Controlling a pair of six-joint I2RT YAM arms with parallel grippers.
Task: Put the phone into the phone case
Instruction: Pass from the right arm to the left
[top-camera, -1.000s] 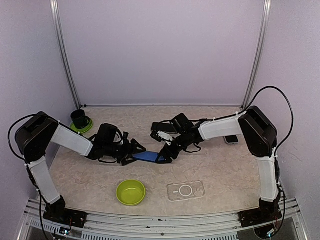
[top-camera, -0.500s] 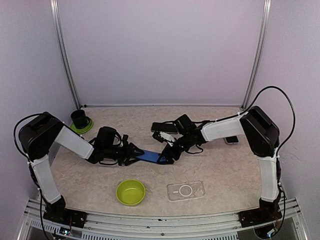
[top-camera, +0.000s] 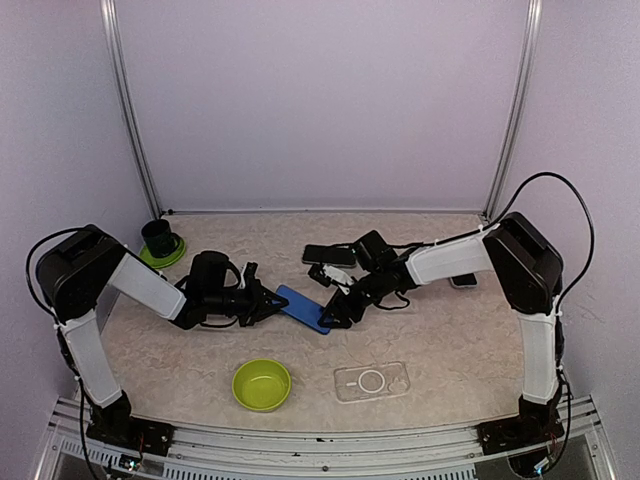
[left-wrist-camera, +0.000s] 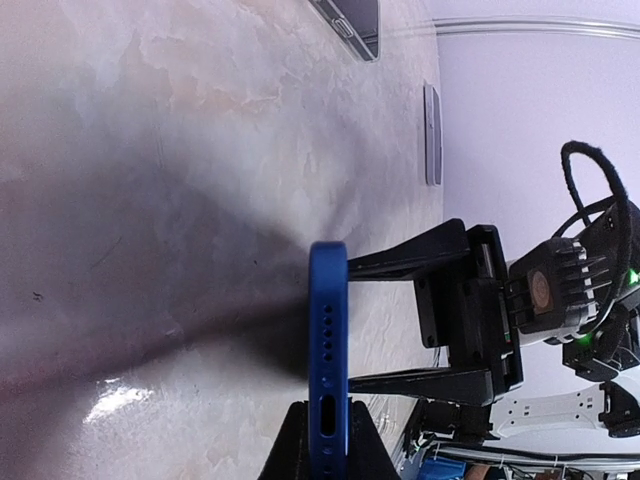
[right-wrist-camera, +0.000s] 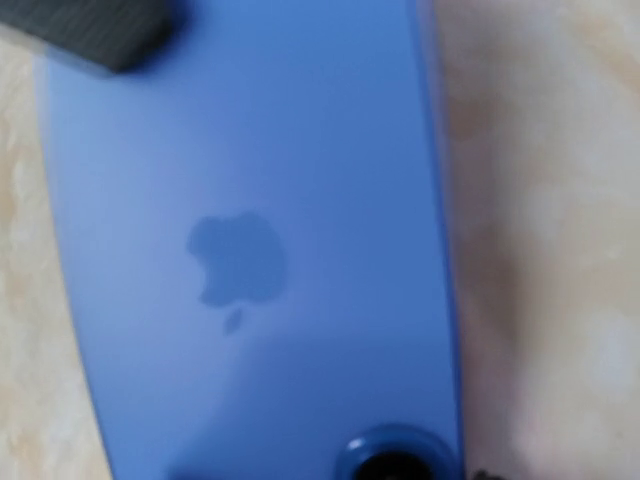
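Observation:
The blue phone (top-camera: 303, 308) hangs tilted above the table between my two arms. My left gripper (top-camera: 270, 300) is shut on its left end. The left wrist view has the phone (left-wrist-camera: 328, 330) edge-on, with the left gripper (left-wrist-camera: 328, 450) pinching it beside the charging port. My right gripper (top-camera: 335, 312) is at the phone's other end. Seen from the left wrist, the right gripper (left-wrist-camera: 365, 315) has its jaws wide apart against the phone's back. The right wrist view is filled by the phone's back (right-wrist-camera: 250, 260); its own fingers are hidden. The clear phone case (top-camera: 371, 381) lies flat near the front.
A green bowl (top-camera: 262, 385) sits left of the case. A black cup on a green coaster (top-camera: 160, 242) is at the back left. A dark phone (top-camera: 329, 255) lies behind the grippers, and another device (top-camera: 462, 280) sits under the right forearm.
My left gripper has shut on the phone's left end. The phone has gone from lying level to tilted, its left end raised. The right jaws have narrowed a little.

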